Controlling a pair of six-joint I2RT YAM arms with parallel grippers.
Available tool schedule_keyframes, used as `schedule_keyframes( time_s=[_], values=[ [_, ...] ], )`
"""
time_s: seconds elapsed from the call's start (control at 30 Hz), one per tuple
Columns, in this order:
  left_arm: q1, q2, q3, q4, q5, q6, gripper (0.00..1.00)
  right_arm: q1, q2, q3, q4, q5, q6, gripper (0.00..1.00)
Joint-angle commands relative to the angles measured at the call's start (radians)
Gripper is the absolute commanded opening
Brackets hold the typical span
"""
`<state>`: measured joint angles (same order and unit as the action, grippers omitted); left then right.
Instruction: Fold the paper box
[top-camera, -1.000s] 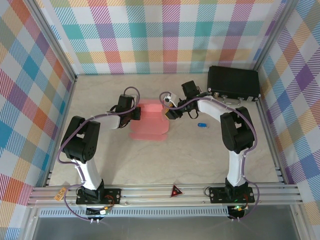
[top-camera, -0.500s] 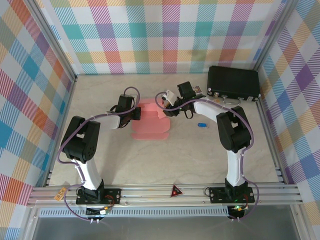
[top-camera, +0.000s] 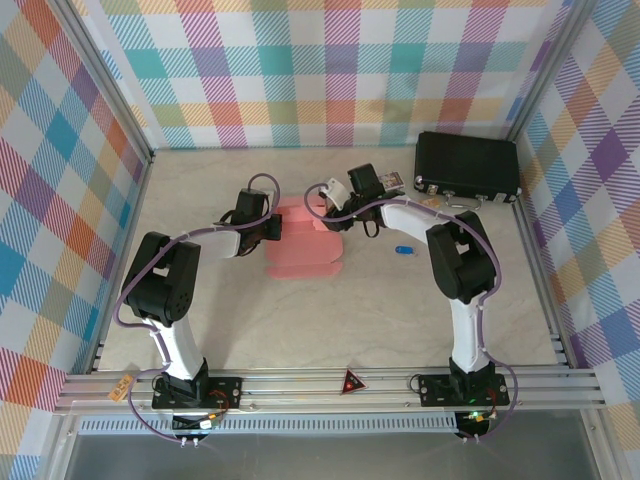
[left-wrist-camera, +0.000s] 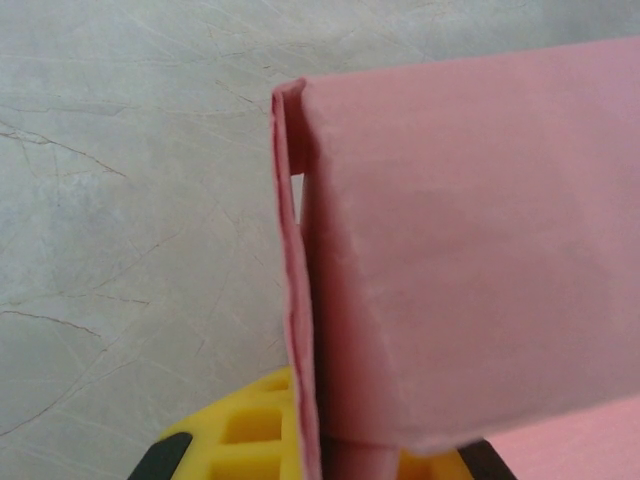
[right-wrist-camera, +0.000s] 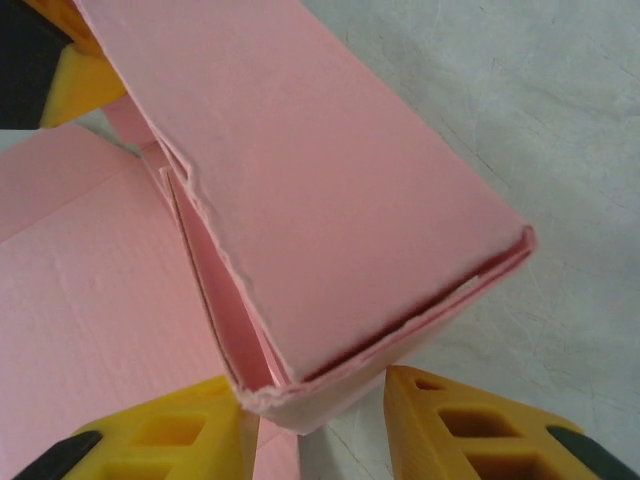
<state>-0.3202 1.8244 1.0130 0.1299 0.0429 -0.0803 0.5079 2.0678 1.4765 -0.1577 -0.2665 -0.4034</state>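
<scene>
Two grippers are at the paper box (top-camera: 300, 255), one at each side. The left gripper (top-camera: 272, 229) is pressed together on the card's left edge; in its wrist view a doubled pink wall runs down edge-on between its yellow fingers (left-wrist-camera: 235, 435), and a broad pink panel leans over to the right of that edge. The right gripper (right-wrist-camera: 305, 405) has its jaws partly apart, with a folded, hollow pink wall between its yellow fingers (right-wrist-camera: 470, 425); the wall's lower corner sits against the finger on the left of that view and comes close up to the other, but whether they squeeze it I cannot tell. That wall shows two layers with a dark slit between them, and a flat pink panel lies beside it at the lower left.

From above, the box lies a little behind the middle of the table (top-camera: 230, 310), between the two grippers; its far part is raised into folds, and its near part lies flat, with rounded corners toward the near edge. A small blue object (top-camera: 404, 250) rests on the table right of the box, apart from it; a black case (top-camera: 467, 165) sits at the far right corner, well apart from the card. Plaid walls (top-camera: 320, 70) close the table on three sides; a red triangle marker (top-camera: 352, 380) sits on the metal rail (top-camera: 290, 385) at the near edge.
</scene>
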Motion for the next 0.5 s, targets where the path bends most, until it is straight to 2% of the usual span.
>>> schedule_keyframes(
  time_s=[0.0, 0.47],
  values=[
    [-0.008, 0.005, 0.031, -0.026, 0.03, 0.014, 0.0, 0.021, 0.032, 0.03, 0.032, 0.047, 0.035, 0.38],
    [-0.008, 0.004, 0.032, -0.038, 0.035, 0.014, 0.0, 0.069, 0.061, 0.006, 0.162, 0.276, 0.145, 0.38]
  ],
)
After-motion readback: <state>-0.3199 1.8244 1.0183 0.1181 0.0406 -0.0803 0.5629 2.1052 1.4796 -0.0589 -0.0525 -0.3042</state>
